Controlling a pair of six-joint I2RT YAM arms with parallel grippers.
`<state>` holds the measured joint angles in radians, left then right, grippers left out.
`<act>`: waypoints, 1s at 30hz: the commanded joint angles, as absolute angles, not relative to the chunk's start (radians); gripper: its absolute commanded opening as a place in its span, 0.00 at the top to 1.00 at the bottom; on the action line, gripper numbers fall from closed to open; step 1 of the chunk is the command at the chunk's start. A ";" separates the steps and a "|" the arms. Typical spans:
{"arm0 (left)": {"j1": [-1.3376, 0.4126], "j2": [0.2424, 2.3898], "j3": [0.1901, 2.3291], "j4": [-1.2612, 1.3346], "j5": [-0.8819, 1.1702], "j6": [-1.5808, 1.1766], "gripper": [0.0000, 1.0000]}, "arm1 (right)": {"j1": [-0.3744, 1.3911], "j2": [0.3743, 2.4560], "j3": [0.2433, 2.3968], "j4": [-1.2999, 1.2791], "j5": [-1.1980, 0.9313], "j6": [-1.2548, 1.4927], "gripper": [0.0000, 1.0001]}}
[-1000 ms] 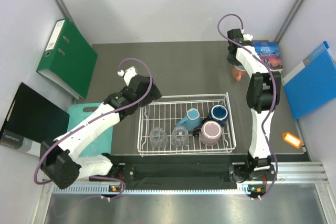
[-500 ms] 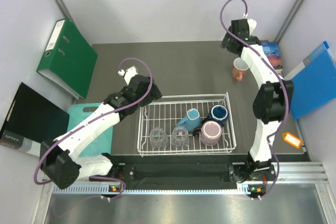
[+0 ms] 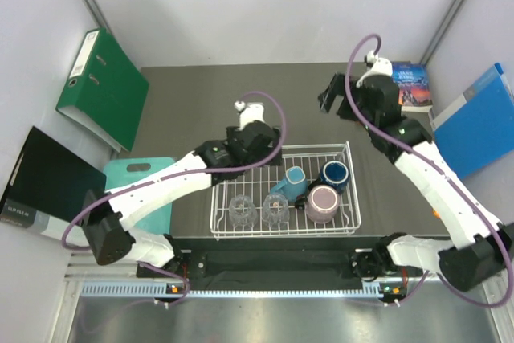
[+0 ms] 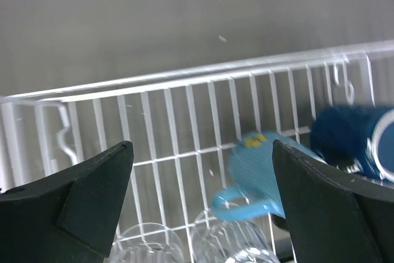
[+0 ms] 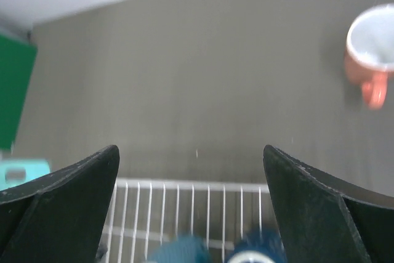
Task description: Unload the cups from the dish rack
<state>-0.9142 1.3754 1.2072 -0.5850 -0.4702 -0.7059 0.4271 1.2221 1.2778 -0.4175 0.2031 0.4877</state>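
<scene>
The white wire dish rack [image 3: 215,198] holds a light blue mug [image 3: 293,180], a navy mug [image 3: 334,173], a pink mug [image 3: 323,202] and two clear glasses [image 3: 242,210] [image 3: 275,209]. My left gripper [image 3: 269,154] hovers open over the rack's far rim. In its wrist view the left gripper [image 4: 202,152] frames the light blue mug [image 4: 265,164], with the navy mug [image 4: 357,140] to the right. My right gripper [image 3: 337,106] is open and empty above the table behind the rack. An orange mug [image 5: 372,53] stands upright on the table, at the upper right of the right wrist view.
A green binder [image 3: 103,86] and a black folder [image 3: 48,182] lean at the left. A teal cutting board [image 3: 140,190] lies left of the rack. A book [image 3: 409,86] and a blue folder [image 3: 482,122] sit at the right.
The right gripper opened, let go of the orange mug and swung left toward the rack. The left arm moved right, over the rack's far rim.
</scene>
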 commanded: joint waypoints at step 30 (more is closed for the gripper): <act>-1.068 1.554 1.201 -0.446 -0.095 -0.086 0.01 | 0.459 0.784 0.985 -0.587 0.037 0.446 0.00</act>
<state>-1.0657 1.5040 1.2179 -0.5056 -0.0937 -0.1268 0.4515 0.8185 0.9878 -0.5838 0.0322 0.4461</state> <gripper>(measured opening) 0.987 0.993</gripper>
